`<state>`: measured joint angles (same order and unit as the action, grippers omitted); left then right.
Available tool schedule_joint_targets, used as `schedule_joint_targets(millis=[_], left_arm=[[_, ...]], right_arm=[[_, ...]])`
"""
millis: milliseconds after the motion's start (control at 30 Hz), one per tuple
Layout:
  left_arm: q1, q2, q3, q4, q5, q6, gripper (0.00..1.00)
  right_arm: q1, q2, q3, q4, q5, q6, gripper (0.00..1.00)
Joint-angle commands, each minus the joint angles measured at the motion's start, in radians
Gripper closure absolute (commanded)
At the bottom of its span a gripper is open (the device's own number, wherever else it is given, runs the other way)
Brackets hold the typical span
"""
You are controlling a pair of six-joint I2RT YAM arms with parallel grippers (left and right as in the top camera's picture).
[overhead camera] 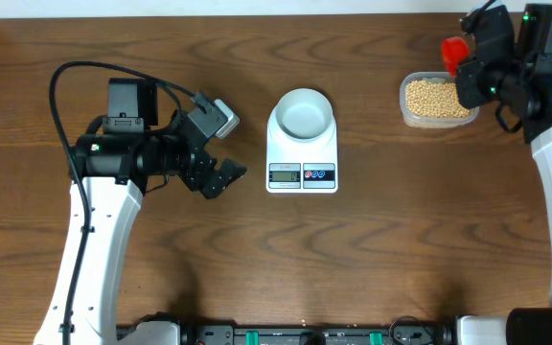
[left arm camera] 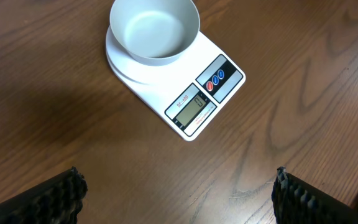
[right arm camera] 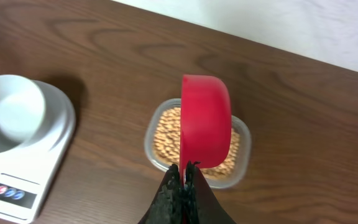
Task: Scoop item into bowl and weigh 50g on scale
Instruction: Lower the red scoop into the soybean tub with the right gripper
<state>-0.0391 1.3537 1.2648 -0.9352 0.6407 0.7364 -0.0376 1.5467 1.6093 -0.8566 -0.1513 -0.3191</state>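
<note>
**A:** Where's the bowl [overhead camera: 303, 113]?

**B:** On the scale [overhead camera: 302, 153], on the round platform at the end away from the display and buttons. Its pale inside is bare.

**A:** And the beans [overhead camera: 431, 96]?

**B:** In a clear tub [overhead camera: 406, 115] on the table [overhead camera: 257, 259], well apart from the scale on the right arm's side.

**A:** What about the right end effector [right arm camera: 185, 183]?

**B:** Its fingers are pinched together on the handle of a red scoop [right arm camera: 205, 129]. The scoop is turned on edge above the tub. I can't tell whether anything is in it.

**A:** And the left end effector [left arm camera: 179, 196]?

**B:** Its fingers [left arm camera: 61, 194] are spread wide apart and hold nothing. It hangs over bare table on the opposite side of the scale, nearer the display end, and touches neither the scale nor the bowl.
</note>
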Motion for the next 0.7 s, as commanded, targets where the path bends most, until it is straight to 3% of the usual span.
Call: schedule_joint_targets(millis=[0,533,667], left_arm=[[0.004,-0.009,0.029,-0.002,-0.006,-0.005,0.02],[0.004,-0.009,0.029,-0.002,-0.006,-0.005,0.02],[0.004,-0.009,0.029,-0.002,-0.006,-0.005,0.02]], right_arm=[[-0.010,-0.002,0.014,-0.005,0.029,-0.038,0.99],[-0.007,0.189,0.000,-0.061,0.117,-0.033,0.99],[0.006,0.226,-0.002,-0.064,0.216,-0.034,0.99]])
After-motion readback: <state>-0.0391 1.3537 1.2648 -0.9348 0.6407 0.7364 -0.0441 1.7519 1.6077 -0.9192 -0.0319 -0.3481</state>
